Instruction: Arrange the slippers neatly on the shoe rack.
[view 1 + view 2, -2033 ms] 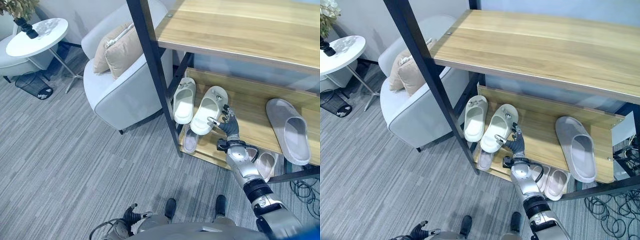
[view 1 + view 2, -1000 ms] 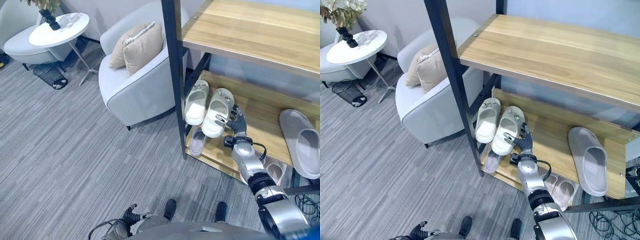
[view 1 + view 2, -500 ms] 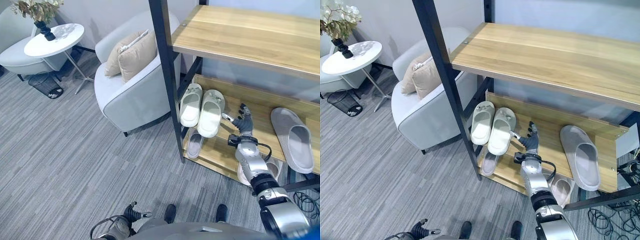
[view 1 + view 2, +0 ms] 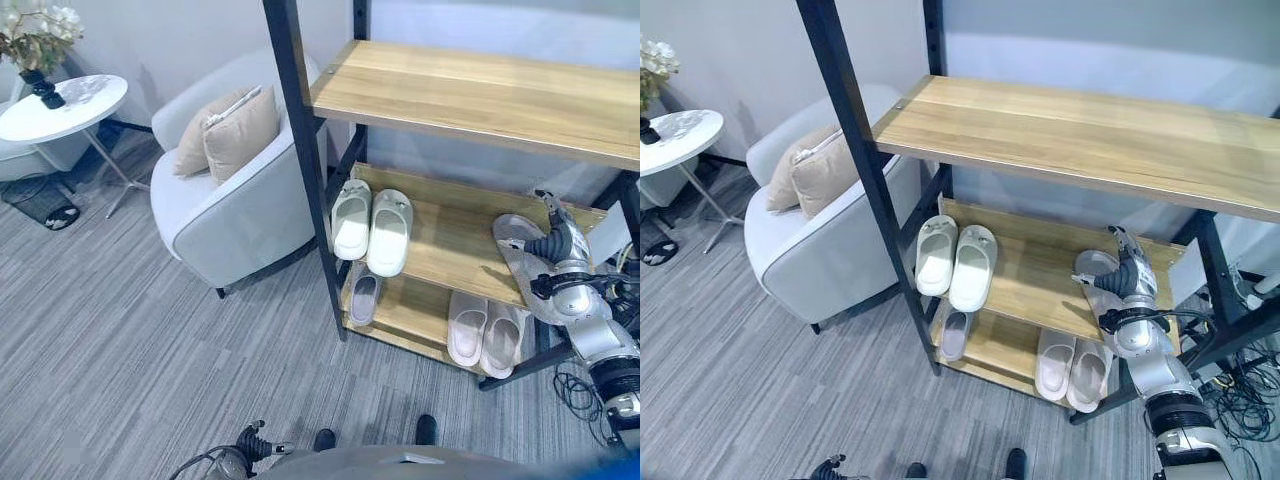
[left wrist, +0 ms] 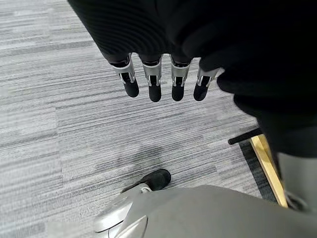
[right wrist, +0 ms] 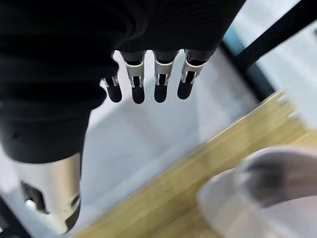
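Slippers first: pale green pair (image 4: 371,222) sits side by side at the left end of the rack's middle shelf (image 4: 450,235), centre of frame, toes to the back wall, looks tidy to me. Lone grey slipper (image 4: 1095,275) lies at the right end of that same shelf, well apart from the pair, my right hand (image 4: 1130,272) over its near side. Pinkish pair (image 4: 487,330) is on the bottom shelf, lower right of frame, and one small grey slipper (image 4: 362,297) on the bottom shelf's left end, just below the green pair.

Right hand, per its wrist cam: fingers (image 6: 134,83) straight, apart, clamped on nothing; grey slipper's toe shows blurred past them at lower right of that frame. Can't tell from the head cams if the hand touches the slipper or just hovers by it. Left hand (image 5: 158,79) hangs low over the carpet, fingers straight and loose, holding nothing.

Step in hand, imo: going for the lone grey slipper on the right end. Green pair needs no more from me. Next move prob calls for bringing the hand down on the slipper's side, closing round the strap or edge, then squaring it up toe-in on the shelf. Watch the rack's right-hand black post (image 4: 1208,268), it's near the wrist, little room to swing. Slipper looks soft and light, may skid on the wood if I push instead of grip.
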You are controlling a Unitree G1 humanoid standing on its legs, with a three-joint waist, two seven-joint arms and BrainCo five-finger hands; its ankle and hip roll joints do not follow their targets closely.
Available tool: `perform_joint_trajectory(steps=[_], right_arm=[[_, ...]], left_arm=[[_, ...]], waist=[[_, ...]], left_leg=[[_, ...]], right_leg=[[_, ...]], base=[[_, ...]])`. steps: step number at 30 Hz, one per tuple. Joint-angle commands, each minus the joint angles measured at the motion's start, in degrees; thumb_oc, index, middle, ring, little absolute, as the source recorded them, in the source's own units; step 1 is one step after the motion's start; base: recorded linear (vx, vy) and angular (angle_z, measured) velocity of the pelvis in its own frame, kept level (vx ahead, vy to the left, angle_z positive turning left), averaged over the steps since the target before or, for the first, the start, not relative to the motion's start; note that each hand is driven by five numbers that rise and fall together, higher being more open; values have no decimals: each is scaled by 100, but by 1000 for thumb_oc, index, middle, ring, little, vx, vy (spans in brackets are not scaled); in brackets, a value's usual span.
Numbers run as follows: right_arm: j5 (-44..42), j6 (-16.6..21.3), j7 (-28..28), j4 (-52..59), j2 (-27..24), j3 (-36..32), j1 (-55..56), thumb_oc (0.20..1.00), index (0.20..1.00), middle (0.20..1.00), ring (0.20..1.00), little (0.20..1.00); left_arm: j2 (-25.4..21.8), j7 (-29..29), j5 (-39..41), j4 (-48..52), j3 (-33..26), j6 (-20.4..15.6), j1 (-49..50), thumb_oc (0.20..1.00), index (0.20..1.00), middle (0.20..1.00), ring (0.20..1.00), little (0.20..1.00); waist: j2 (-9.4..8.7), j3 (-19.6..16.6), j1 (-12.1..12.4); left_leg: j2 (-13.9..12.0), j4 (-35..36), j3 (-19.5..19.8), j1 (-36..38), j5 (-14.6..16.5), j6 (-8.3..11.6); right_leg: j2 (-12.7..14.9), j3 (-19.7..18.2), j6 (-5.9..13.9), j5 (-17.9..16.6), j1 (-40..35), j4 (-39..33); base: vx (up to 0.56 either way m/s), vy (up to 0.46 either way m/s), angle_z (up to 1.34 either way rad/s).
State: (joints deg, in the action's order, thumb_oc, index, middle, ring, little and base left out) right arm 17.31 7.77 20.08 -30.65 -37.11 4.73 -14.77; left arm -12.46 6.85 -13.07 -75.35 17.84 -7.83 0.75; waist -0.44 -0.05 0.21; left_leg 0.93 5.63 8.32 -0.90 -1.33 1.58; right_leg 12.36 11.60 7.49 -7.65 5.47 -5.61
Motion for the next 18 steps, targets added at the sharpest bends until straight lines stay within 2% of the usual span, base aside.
perform_joint_trajectory(steps=[1,6,11,18], right_arm=[[255,-48,195,-4,-129,-104,-295,1000,1000,1000,1000,1000],[295,-355,370,-684,-130,-163,-332,1000,1000,1000,1000,1000],[-84,-439,529,-1086,37,-312,-312,1000,1000,1000,1000,1000],[-681,-579,465,-1742,410,-254,-323,1000,1000,1000,1000,1000]], left_arm=[[273,-91,-55,-482,96,-140,-325,1000,1000,1000,1000,1000],[250,-103,101,-498,68,-108,-315,1000,1000,1000,1000,1000],[251,-87,234,-561,36,-49,-270,1000,1000,1000,1000,1000],[278,-61,451,-582,51,42,-292,1000,1000,1000,1000,1000]], waist=[[10,160,187],[41,163,147],[74,161,126],[75,156,75]], left_leg=[[-53,-63,-321,-74,440,67],[-79,-63,-386,-24,465,72],[-96,-63,-461,-19,465,81],[-110,-63,-529,17,488,78]], right_leg=[[241,78,388,588,-724,61],[212,6,376,615,-729,61],[182,-59,364,631,-694,61],[164,-113,346,644,-692,61]], base=[[21,-33,-2],[26,-39,-1],[21,-29,-11],[16,-13,-2]])
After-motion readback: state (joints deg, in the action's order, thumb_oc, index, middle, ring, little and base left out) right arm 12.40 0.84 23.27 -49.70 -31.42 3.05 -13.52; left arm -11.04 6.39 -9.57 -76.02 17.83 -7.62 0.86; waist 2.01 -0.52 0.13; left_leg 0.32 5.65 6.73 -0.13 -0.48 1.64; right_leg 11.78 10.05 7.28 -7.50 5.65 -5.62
